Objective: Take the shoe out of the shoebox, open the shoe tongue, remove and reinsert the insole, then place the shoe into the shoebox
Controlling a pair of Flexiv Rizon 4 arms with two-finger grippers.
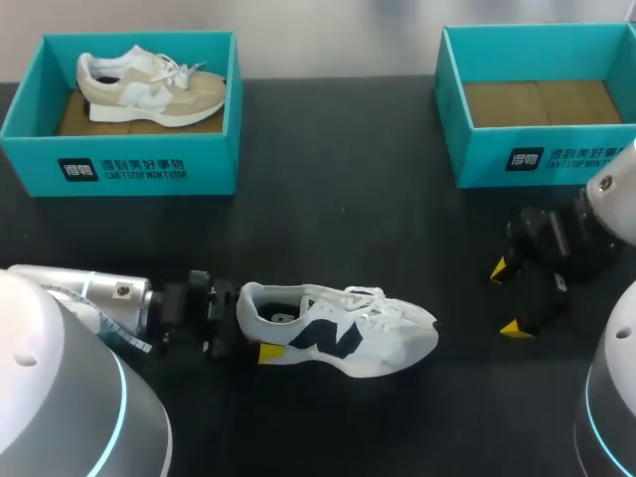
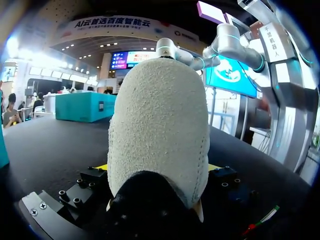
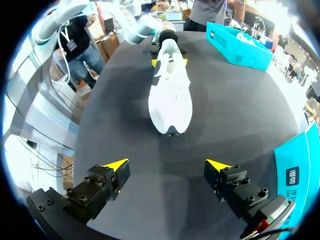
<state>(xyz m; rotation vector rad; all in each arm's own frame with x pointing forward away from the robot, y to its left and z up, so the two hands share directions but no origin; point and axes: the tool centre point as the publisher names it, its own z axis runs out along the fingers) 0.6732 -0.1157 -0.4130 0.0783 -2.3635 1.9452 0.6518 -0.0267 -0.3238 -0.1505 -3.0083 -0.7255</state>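
Table (image 1: pixel 328 238): black matte surface, filling the frame.
Left shoebox (image 1: pixel 149 169): teal, open-topped, upper left.
Right shoebox (image 1: pixel 556 157): teal, open-topped, upper right, cut by the frame edge.
White shoe (image 1: pixel 388 343): lower centre, apparently resting on its sole, toe pointing right.

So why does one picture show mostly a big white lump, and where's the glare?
Left wrist view: the white shoe, heel between the left hand's open fingers, sits right against the camera, hiding most of the table; hall lamps glare behind. Right wrist view: strong glare beyond the far teal box. Head view: even light.
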